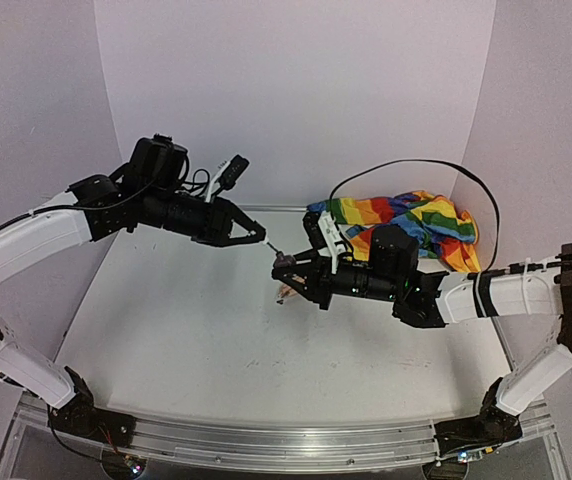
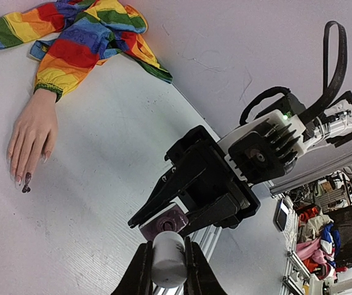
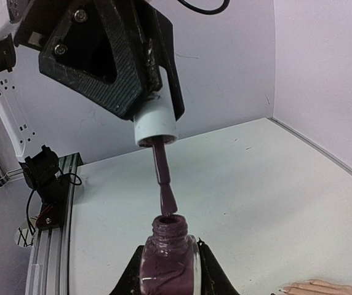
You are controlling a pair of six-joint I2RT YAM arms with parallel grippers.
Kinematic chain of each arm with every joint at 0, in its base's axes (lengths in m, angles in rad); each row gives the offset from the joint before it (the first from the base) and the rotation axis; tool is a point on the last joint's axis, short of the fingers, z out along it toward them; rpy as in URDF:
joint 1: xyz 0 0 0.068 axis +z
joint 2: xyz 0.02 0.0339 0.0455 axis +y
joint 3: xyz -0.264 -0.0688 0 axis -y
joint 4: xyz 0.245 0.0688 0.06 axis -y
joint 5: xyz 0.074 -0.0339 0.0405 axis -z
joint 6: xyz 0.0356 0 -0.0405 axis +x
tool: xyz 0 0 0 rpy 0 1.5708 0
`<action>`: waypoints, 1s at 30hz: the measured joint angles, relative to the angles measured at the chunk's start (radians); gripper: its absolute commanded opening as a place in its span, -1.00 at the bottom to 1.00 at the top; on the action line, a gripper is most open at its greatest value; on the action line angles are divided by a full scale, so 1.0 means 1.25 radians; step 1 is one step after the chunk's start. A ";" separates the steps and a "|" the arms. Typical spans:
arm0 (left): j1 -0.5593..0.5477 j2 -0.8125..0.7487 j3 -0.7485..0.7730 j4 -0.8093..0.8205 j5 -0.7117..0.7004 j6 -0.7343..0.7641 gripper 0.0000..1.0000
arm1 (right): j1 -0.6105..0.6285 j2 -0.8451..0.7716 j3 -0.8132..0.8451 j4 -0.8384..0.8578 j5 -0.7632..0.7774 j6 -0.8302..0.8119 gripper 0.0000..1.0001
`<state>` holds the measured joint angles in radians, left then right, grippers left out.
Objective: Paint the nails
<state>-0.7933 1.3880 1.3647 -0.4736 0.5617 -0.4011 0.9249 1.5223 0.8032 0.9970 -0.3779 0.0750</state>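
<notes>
The left gripper [image 1: 254, 236] reaches in from the counter's [image 1: 186, 340] left side, above its middle. It is clamped on the white cap [image 2: 167, 261] of a polish brush [image 3: 164, 184]. The brush stem slants down from the cap, and its wet, purple-brown tip sits at the mouth of the nail polish bottle [image 3: 168, 261]. The right gripper [image 1: 288, 268] comes in from the right side and meets the left one over the middle of the counter. It grips the open bottle upright between its fingers, and dark plum polish shows through the glass.

The pale mannequin hand [image 2: 33, 138] lies flat on the counter, just under and beside the right gripper, fingers pointing away from the far right corner. The nails [image 2: 22, 179] are at its fingertips. One looks dark, with a small dark smear on the counter touching it. The rainbow-striped sleeve [image 2: 84, 37] trails from the wrist and bunches up in the far right corner.
</notes>
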 measured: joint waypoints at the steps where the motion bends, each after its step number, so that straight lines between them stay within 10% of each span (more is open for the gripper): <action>1: 0.000 0.003 0.004 0.000 0.003 0.000 -1.00 | 0.000 0.000 0.000 0.000 0.000 0.000 -1.00; 30: -0.014 0.043 0.007 -0.005 0.016 0.001 -1.00 | 0.003 0.019 0.000 0.024 -0.006 0.000 -1.00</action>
<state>-0.8112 1.4418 1.3739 -0.4805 0.5816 -0.3996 0.9287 1.5455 0.8036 1.0271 -0.3851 0.0750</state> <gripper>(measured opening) 0.151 0.218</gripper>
